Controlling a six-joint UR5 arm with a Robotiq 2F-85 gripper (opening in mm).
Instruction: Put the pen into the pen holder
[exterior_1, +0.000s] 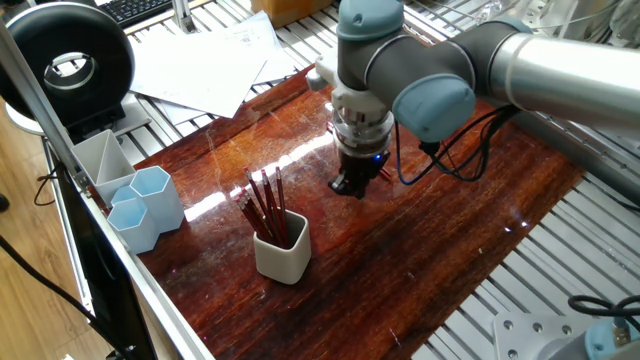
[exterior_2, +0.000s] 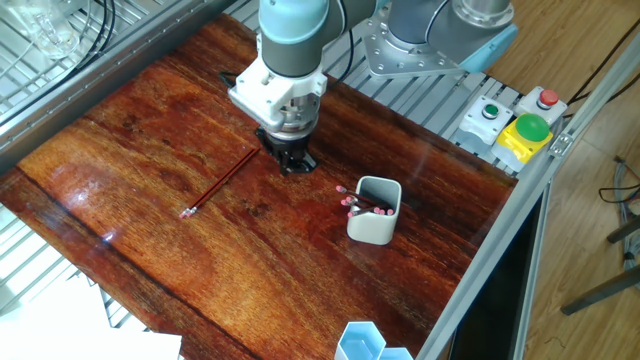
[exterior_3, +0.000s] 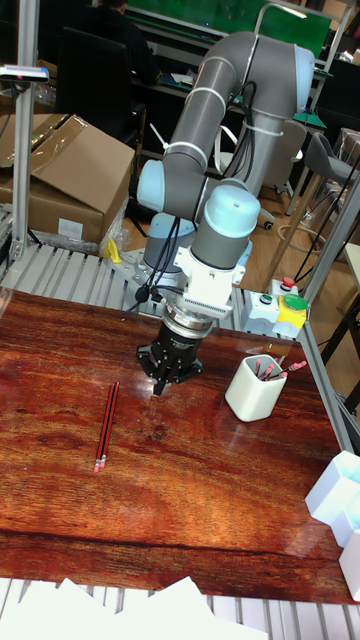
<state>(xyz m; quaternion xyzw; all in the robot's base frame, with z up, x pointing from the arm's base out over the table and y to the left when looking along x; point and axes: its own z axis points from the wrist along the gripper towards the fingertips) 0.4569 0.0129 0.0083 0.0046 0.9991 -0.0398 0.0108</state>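
**benchrat:** While the gripper hung low over the wooden table, was it open or holding anything? The angles didn't settle it for me.

**ur5_tinkerer:** Honestly couldn't tell either. From the tall fixed view the black fingers pointed straight down, right over the wood, but the gap between them was too dark and small to read. Nothing visibly pinched in there, as far as I could see.

**benchrat:** And the pens?

**ur5_tinkerer:** Two pens were lying flat side by side on the table, red and thin, off to one side of the gripper and clearly apart from it. In the other fixed view they ran diagonally, with their upper ends closest to the gripper and the other ends pointing away. In the one fixed view I only caught a bit of red poking out behind the wrist, so no help there.

**benchrat:** Where did the pen holder sit?

**ur5_tinkerer:** The pen holder stood upright on the opposite side of the gripper from the pens, near but not touching it. Off-white cup, already had a bunch of red pens sticking out. In the one fixed view those leaned back at a slant.

**benchrat:** Other stuff around?

**ur5_tinkerer:** Pale blue hexagonal cups at the table edge, white papers past the far corner, and a button box with red and green buttons on the frame.
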